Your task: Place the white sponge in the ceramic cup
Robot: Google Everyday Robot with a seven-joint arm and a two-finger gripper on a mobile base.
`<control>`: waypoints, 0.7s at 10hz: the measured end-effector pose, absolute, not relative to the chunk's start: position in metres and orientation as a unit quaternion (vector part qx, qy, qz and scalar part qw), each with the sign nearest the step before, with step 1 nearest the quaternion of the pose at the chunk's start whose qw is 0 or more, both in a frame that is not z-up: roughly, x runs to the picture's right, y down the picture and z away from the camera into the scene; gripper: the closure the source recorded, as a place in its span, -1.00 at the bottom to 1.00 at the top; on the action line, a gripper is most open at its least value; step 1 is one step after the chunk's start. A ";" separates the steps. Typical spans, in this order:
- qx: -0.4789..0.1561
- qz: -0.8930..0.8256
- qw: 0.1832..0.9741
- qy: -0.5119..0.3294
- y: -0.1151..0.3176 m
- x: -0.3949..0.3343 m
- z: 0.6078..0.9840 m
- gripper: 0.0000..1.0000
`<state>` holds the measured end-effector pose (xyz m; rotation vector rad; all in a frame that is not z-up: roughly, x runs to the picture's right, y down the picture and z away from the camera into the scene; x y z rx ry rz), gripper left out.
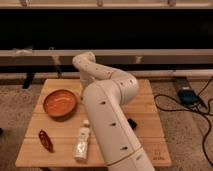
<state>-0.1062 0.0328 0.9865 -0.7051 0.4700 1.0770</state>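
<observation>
1. Bulky white robot arm point(107, 115) is hiding the hand above the light wooden worktop point(150, 100), right of the wide orange bowl point(60, 102); grip state: cannot tell.
2. Flat white sponge and small white ceramic cup are not showing; a misaligned release is risking a miss.

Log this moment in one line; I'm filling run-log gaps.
arm bent over table | claw: hidden behind arm | white sponge, ceramic cup: not visible | orange bowl beside arm | bottle lying, front
</observation>
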 end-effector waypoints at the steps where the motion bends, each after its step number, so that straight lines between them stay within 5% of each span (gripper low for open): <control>1: -0.329 0.497 0.773 0.217 0.034 -0.107 0.987 -0.18; 7: -0.323 0.500 0.778 0.202 0.018 -0.110 0.956 0.97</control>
